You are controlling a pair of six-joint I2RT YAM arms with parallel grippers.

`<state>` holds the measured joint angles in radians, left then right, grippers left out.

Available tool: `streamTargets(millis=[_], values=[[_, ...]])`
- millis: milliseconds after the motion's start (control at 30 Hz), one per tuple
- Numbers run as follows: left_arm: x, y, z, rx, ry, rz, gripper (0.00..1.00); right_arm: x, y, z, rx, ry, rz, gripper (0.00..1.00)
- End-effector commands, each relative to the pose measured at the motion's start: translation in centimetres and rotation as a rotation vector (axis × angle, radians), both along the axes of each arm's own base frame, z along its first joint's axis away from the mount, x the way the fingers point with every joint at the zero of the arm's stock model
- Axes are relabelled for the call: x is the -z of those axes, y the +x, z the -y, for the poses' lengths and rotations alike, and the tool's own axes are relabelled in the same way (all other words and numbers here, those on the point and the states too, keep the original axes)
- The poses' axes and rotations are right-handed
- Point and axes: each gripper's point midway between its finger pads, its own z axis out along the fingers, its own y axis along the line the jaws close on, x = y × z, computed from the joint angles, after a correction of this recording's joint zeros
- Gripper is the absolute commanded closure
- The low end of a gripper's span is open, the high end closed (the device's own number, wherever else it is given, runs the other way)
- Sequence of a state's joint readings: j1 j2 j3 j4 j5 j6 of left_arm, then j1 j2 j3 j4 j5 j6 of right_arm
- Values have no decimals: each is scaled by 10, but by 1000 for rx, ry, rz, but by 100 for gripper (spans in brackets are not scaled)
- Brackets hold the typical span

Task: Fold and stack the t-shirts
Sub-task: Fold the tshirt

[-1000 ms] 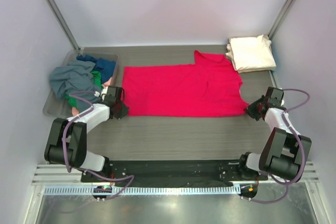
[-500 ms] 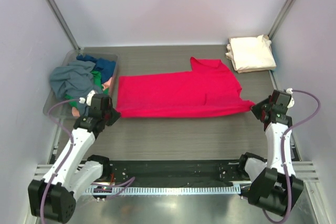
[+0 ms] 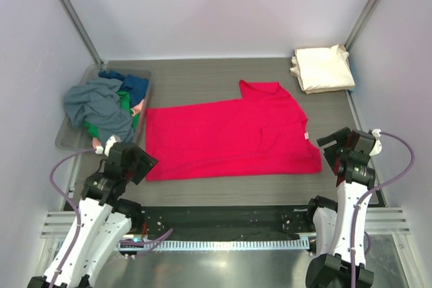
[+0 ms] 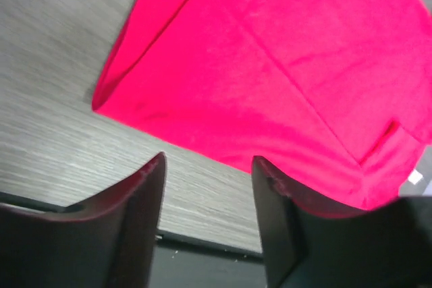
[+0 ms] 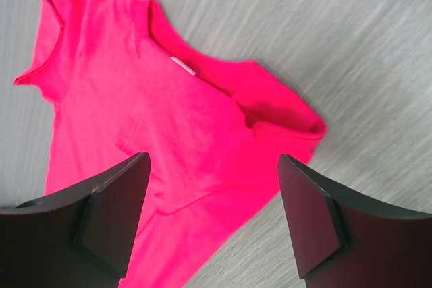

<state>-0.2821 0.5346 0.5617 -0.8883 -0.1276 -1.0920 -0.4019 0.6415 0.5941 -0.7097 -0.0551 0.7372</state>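
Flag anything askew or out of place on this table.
The grey t-shirt spills over the rim of the clear bin. The red t-shirt lies folded in half, roughly square to the table edge.

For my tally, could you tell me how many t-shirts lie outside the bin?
2: the red t-shirt folded in half mid-table, and the cream one folded at the far right corner. None look hidden.

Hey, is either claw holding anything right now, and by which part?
Nothing is held. The left claw and right claw both stand open; the red t-shirt lies folded in half on the table, in neither grip.
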Motion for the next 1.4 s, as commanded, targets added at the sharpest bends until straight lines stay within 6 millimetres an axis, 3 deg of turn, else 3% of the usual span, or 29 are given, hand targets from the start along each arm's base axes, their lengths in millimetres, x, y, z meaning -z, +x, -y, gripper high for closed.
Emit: streamTargets(millis=[0,33,67,133,167,200,267,300,367,400,467,500,567,600,633,700,733,767,833,867,900,1000,1167,1367], values=[[-47,6,-2,44,26,120,43,-29,19,-11,-75,39,97,18],[-66,11,-3,57,43,163,40,-45,40,-29,-197,87,202,22],[-71,13,-7,81,94,175,38,-46,48,-35,-227,104,211,23],[-79,22,-7,119,144,173,37,-70,70,-38,-286,34,262,23],[-87,26,-9,168,194,192,37,-59,84,-30,-266,-6,188,23],[-87,29,-10,188,223,185,37,-85,101,-50,-347,-54,220,23],[-83,38,-14,204,281,161,36,-91,129,-65,-436,-112,195,23],[-80,40,-18,214,320,156,37,-89,157,-77,-483,-108,161,23],[-77,47,-16,223,323,162,36,-85,185,-85,-526,-112,143,23],[-76,47,-11,245,305,167,36,-72,212,-89,-545,-102,110,24],[-76,49,-6,260,288,185,36,-61,242,-91,-565,-99,97,25],[-77,49,-7,265,294,187,36,-54,266,-93,-588,-104,89,27],[-82,47,-9,258,302,204,36,-41,290,-95,-603,-103,74,29],[-82,46,-10,255,302,208,36,-54,307,-97,-612,-105,111,32],[-83,47,-9,250,298,220,36,-28,317,-101,-626,-72,72,33],[-85,47,-10,242,294,240,36,-31,337,-105,-643,-84,97,37],[-86,47,-11,236,295,240,36,-16,345,-100,-629,-100,70,38],[-86,47,-13,231,298,240,36,-11,349,-117,-664,-105,68,38],[-85,47,-11,236,295,238,37,-12,362,-119,-667,-115,86,39],[-85,47,-11,239,294,237,37,4,367,-118,-666,-108,62,40],[-85,48,-11,241,295,235,37,0,373,-120,-667,-112,76,41],[-82,48,-10,246,293,223,37,17,383,-123,-672,-111,59,44],[-81,49,-11,242,295,216,38,35,384,-120,-661,-132,25,46],[-81,49,-10,245,292,220,38,53,371,-114,-654,-157,-22,47]])
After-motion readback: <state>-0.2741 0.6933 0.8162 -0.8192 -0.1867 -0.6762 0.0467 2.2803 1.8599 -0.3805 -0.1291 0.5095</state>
